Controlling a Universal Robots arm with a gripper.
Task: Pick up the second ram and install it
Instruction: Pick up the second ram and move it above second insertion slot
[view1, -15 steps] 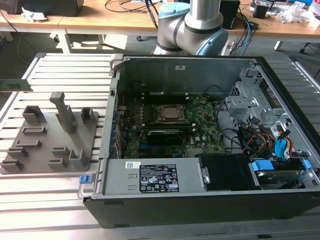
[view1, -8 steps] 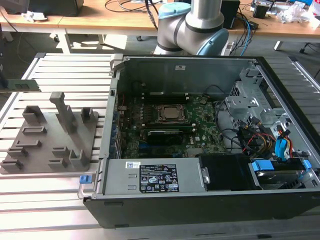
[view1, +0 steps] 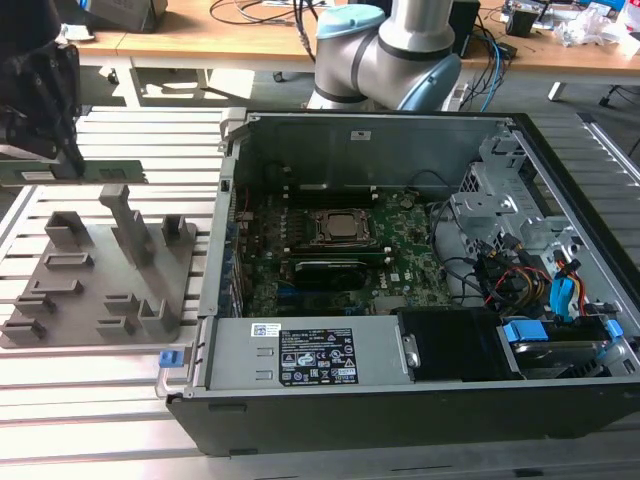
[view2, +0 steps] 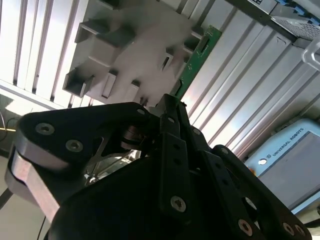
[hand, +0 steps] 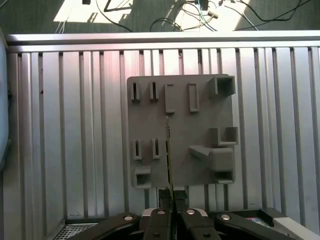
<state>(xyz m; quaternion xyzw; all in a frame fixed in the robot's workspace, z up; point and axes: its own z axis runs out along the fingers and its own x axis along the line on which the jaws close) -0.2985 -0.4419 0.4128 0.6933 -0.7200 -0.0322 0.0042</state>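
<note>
1. Gripper fingers are pressed together on the second ram, pinching its thin faces. The stick hangs level above the grey holder tray.
2. The carry likely goes best with a firm pinch and the board kept level, since a thin stick could twist.
3. Toward the exterior view's right, the case wall stands between the stick and the motherboard. Loose cables crowd beyond it.
</note>
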